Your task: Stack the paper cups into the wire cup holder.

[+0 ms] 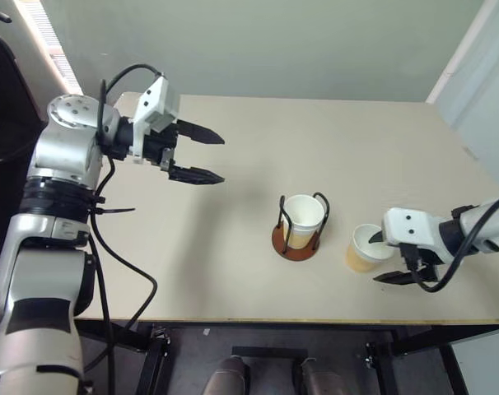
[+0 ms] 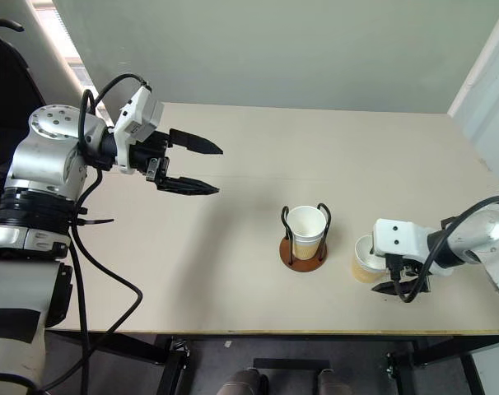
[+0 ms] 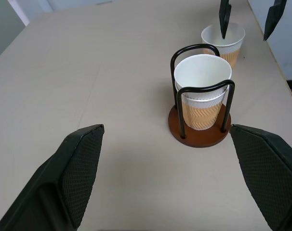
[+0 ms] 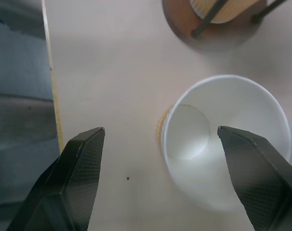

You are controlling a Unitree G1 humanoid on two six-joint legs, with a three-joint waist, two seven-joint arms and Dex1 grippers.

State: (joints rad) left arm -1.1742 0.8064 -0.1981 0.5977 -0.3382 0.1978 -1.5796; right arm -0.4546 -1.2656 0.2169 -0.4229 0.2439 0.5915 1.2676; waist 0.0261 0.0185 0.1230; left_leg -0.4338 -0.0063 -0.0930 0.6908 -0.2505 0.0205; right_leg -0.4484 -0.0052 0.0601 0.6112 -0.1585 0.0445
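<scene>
The right hand hangs wide open over a loose paper cup on the bench, beside the wire cup holder. One finger seems inside the rim, so it might tip the cup. The left hand waits open, far away.

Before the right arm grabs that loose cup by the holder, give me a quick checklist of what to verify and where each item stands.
1. Right gripper open: ok, its fingers stand wide apart.
2. Right gripper lined up on the loose cup: ok, one finger is over the cup's mouth and the other off to its side, so it can pinch the rim.
3. Loose cup upright on the table: ok.
4. Wire cup holder ready: ok, it stands upright with cups nested in it.
5. Left gripper out of the way: ok, it is open and hangs well away from the holder.
</scene>
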